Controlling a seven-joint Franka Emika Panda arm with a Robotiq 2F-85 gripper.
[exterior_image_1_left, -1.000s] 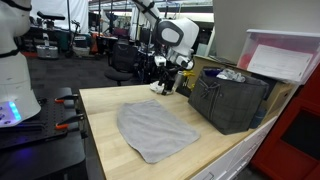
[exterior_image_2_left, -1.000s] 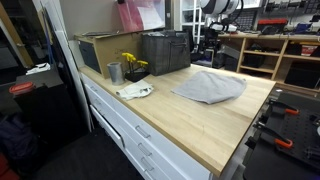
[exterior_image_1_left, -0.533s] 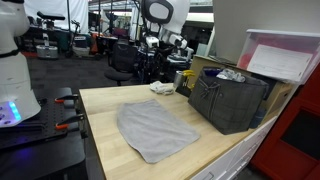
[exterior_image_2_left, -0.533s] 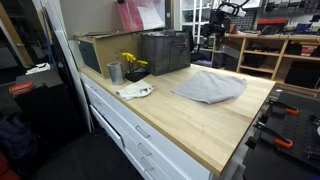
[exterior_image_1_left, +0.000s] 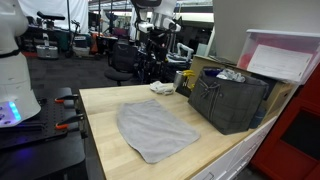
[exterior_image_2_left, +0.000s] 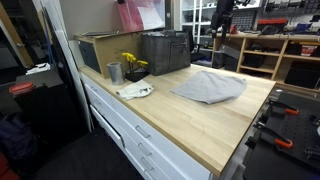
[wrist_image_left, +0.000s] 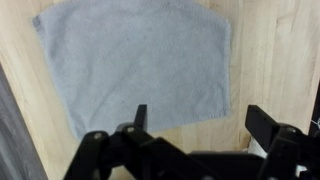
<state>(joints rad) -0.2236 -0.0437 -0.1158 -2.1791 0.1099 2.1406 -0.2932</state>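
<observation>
Grey cloth (wrist_image_left: 135, 65) spread flat mid-counter (exterior_image_1_left: 105, 105), tool (wrist_image_left: 198, 114) hovering high above it, jaws wide and empty, dark bin (exterior_image_1_left: 230, 100) just beside the cloth, small white rag (exterior_image_1_left: 162, 88) near the counter's far edge.

We see a grey cloth (exterior_image_1_left: 155, 128) lying flat on the light wooden tabletop (exterior_image_1_left: 100, 105). It is a plain, roughly rectangular piece, spread open in what looks like a single layer, with soft corners and slightly uneven edges. In the wrist view the cloth (wrist_image_left: 135, 65) shows a fine, even weave with no pattern, and one lower edge runs at a slant. In an exterior view the cloth (exterior_image_2_left: 208, 86) sits near the middle of the table, bare wood all around it, close to a dark crate (exterior_image_2_left: 165, 52) and, as far as we can tell, not touching it.
</observation>
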